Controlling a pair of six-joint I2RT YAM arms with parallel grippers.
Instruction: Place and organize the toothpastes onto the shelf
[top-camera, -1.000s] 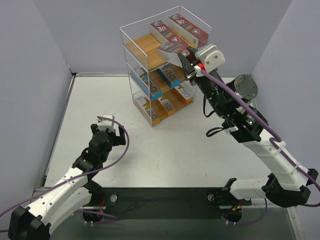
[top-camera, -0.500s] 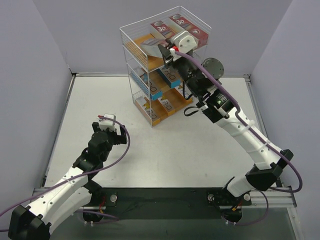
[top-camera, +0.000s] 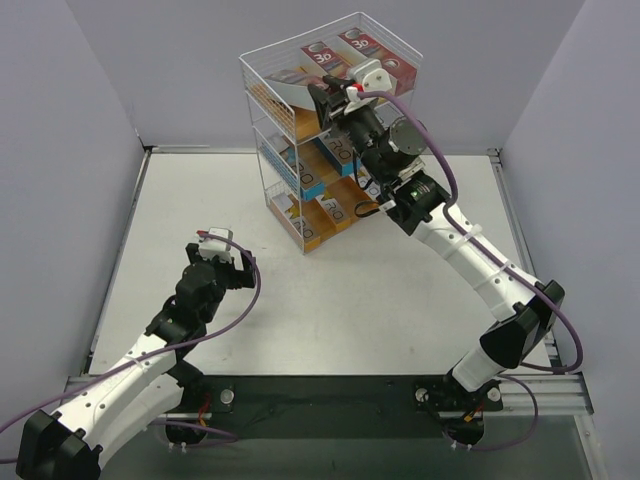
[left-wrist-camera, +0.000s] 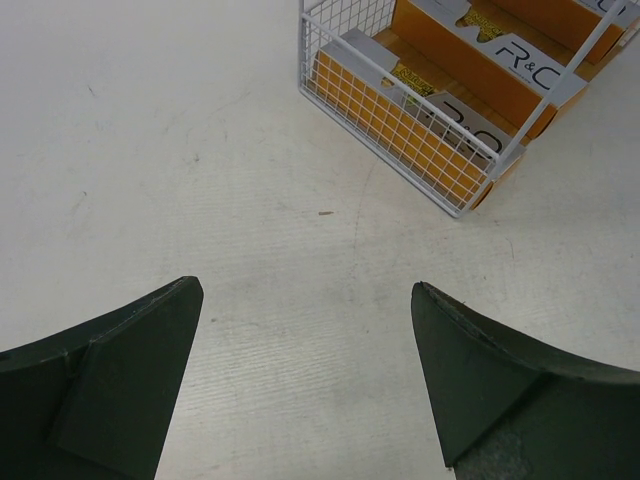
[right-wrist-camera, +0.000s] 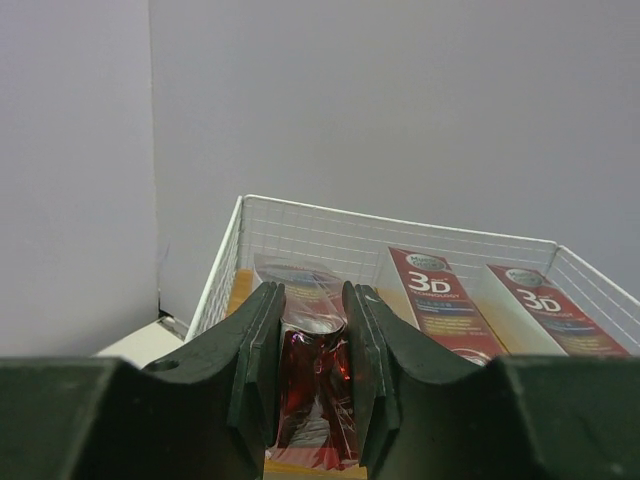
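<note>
I had the right gripper (right-wrist-camera: 312, 300) clamped on a shiny red rectangular toothpaste carton (right-wrist-camera: 315, 395), which sat at the left side of the top tier of the tall white-wire rack with light-brown wooden boards (top-camera: 258, 110). I could not tell whether it touched the board. Two red "3D" cartons (right-wrist-camera: 437, 305) lay to its right. Teal-and-white cartons (top-camera: 312, 165) filled the middle tier, with orange-and-white ones (left-wrist-camera: 430, 140) on the bottom. My left gripper (left-wrist-camera: 305, 290) hung over the white table (left-wrist-camera: 150, 150), fingers wide apart and holding nothing.
</note>
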